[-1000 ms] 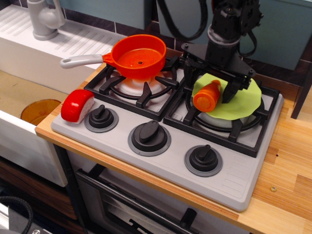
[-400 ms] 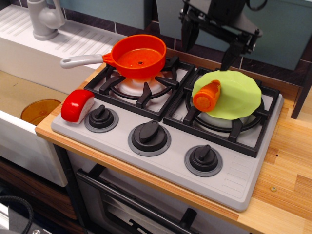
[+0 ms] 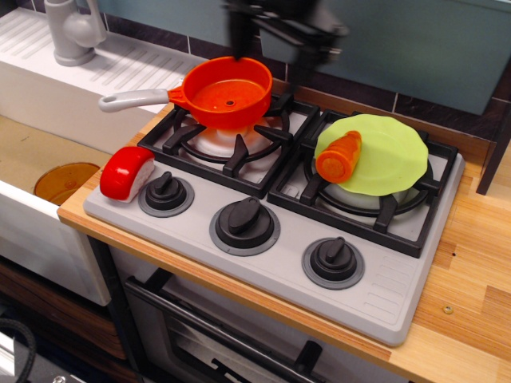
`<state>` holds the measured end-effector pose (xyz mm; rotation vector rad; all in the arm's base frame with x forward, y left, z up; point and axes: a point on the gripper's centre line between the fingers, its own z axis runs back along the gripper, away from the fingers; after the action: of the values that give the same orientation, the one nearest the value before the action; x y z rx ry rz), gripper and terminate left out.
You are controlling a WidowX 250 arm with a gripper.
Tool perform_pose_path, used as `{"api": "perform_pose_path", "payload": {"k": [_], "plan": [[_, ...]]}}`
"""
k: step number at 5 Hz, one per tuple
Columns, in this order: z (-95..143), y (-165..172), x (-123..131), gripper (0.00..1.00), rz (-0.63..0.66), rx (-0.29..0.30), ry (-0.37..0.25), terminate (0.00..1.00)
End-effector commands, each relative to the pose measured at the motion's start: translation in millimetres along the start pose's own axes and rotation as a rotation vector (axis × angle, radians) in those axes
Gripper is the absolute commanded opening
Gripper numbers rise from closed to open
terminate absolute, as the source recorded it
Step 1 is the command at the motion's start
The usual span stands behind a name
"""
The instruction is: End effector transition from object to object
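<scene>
The end effector [image 3: 275, 44], blurred at the top edge of the view, hangs above the back of the stove [image 3: 263, 239] with its two black fingers spread apart and nothing between them. Just below it and slightly to the left, the orange pan [image 3: 227, 92] with a grey handle sits on the left burner. Lower right of it, an orange carrot [image 3: 339, 155] lies on a green plate [image 3: 391, 155]. Far down to its left, a red-and-white sushi piece [image 3: 126, 172] rests at the stove's corner.
</scene>
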<state>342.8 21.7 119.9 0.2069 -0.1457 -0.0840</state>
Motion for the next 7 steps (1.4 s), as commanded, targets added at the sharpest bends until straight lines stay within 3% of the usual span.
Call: {"api": "perform_pose_path", "payload": {"k": [1, 4, 7], "plan": [[16.2, 35.3, -25.4, 1.00, 0.018, 0.062, -0.089, 0.00], [-32.6, 79.2, -58.7, 1.00, -0.025, 0.048, -0.163, 0.00], [-79.1, 81.7, -80.3, 1.00, -0.008, 0.031, -0.206, 0.00]]}}
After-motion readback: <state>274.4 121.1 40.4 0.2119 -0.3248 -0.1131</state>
